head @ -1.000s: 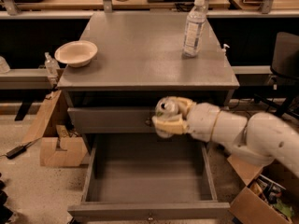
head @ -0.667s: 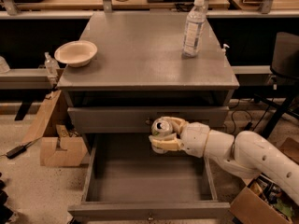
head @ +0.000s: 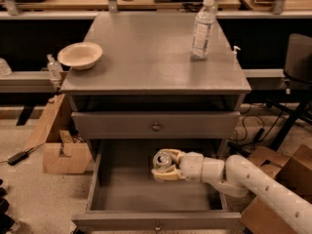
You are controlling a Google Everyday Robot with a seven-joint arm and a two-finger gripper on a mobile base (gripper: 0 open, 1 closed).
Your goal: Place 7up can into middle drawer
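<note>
The 7up can (head: 161, 160), silver with a pull-tab top, is held in my gripper (head: 165, 166), whose cream fingers are shut around it. The gripper reaches in from the right on a white arm (head: 253, 179). It holds the can inside the open middle drawer (head: 117, 194), low over the drawer's plain grey floor near the middle back. Whether the can touches the floor, I cannot tell. The closed drawer front (head: 156, 126) with a round knob is just above.
On the grey cabinet top (head: 146, 57) stand a clear water bottle (head: 203, 28) at the back right and a cream bowl (head: 80, 55) at the left. Cardboard boxes sit on the floor at left (head: 58, 145) and at right (head: 278, 165).
My gripper has moved down and a little forward with the can, from in front of the upper drawer front into the open middle drawer.
</note>
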